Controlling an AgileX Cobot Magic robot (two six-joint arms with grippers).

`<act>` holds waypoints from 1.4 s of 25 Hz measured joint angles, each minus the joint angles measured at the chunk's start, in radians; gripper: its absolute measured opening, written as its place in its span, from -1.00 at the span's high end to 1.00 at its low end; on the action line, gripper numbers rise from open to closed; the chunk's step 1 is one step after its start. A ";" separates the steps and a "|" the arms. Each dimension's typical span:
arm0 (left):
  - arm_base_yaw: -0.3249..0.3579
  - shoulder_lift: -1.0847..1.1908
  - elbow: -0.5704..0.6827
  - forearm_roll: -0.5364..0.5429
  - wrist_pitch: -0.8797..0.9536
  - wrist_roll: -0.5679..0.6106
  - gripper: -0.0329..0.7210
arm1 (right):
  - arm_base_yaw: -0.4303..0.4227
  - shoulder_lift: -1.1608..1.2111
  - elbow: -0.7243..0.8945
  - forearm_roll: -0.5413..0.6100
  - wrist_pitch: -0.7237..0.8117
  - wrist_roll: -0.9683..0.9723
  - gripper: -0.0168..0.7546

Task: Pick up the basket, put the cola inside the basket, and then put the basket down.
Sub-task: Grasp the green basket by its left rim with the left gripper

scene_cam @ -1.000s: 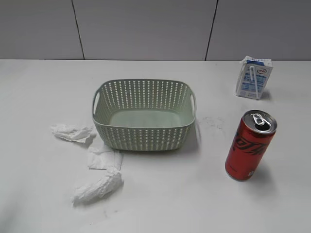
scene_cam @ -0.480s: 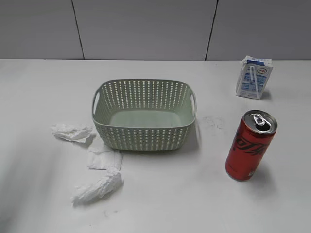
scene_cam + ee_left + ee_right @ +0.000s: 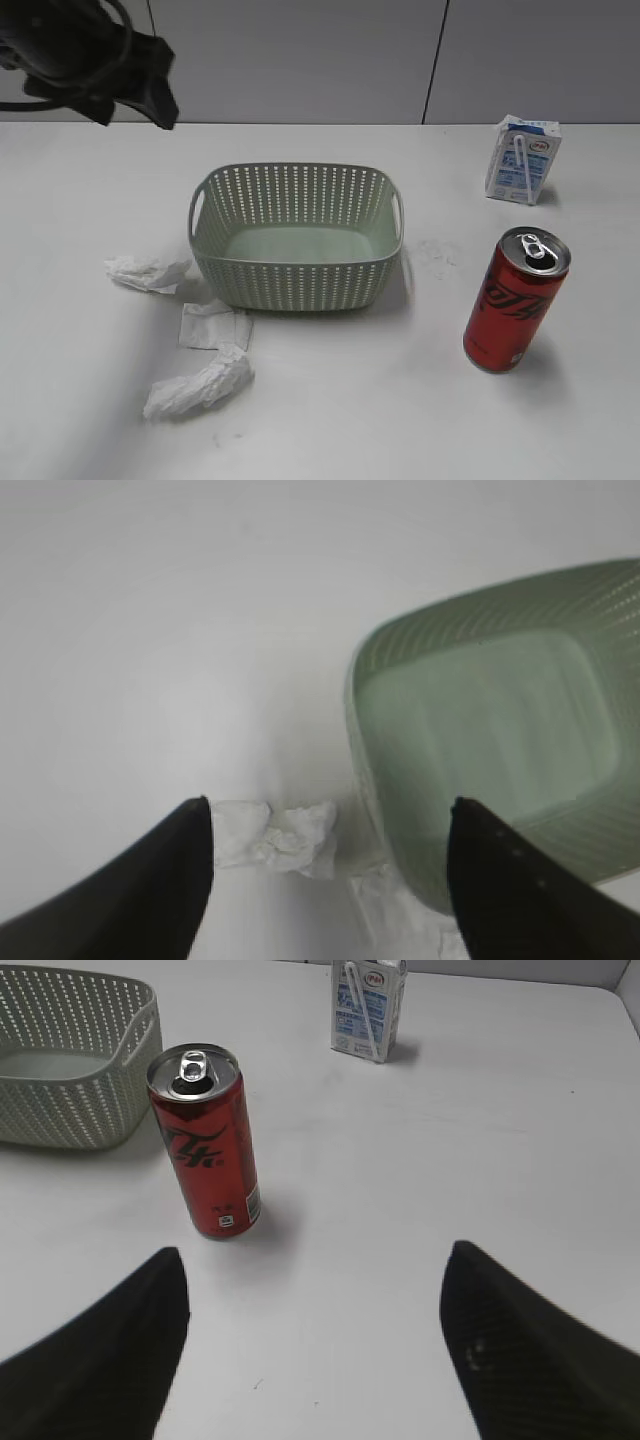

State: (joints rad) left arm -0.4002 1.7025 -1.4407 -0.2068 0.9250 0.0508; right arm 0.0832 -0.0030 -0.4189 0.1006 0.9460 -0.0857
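Note:
The pale sage-green basket (image 3: 296, 240) stands empty on the white table, in the middle of the exterior view; it also shows in the left wrist view (image 3: 490, 720) and the right wrist view (image 3: 70, 1070). The red cola can (image 3: 514, 300) stands upright to the basket's right, also seen in the right wrist view (image 3: 208, 1145). My left gripper (image 3: 330, 880) is open and empty, high above the table left of the basket; its arm (image 3: 90, 55) shows at the top left. My right gripper (image 3: 315, 1350) is open and empty, nearer than the can and to its right.
Crumpled white tissues (image 3: 200, 385) lie left of and in front of the basket; one shows between the left jaws (image 3: 275, 835). A small blue-and-white drink carton (image 3: 522, 160) stands at the back right, also in the right wrist view (image 3: 367, 1008).
The left arm has come into the exterior view at the top left. The tissues by the basket have not shifted. Basket, can and carton have not moved.

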 joint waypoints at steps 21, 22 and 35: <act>-0.079 0.400 -0.181 0.063 0.139 -0.196 -0.55 | 0.000 0.000 0.000 0.000 0.000 0.000 -0.58; -0.079 0.407 -0.182 0.063 0.137 -0.199 -0.55 | 0.000 0.000 0.000 0.000 0.000 0.000 -0.58; -0.079 0.416 -0.186 0.065 0.127 -0.260 -0.18 | 0.000 0.000 0.000 0.000 0.000 0.000 -0.58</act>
State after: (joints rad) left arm -0.4794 2.1183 -1.6264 -0.1422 1.0525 -0.2089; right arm 0.0832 -0.0030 -0.4189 0.1006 0.9460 -0.0857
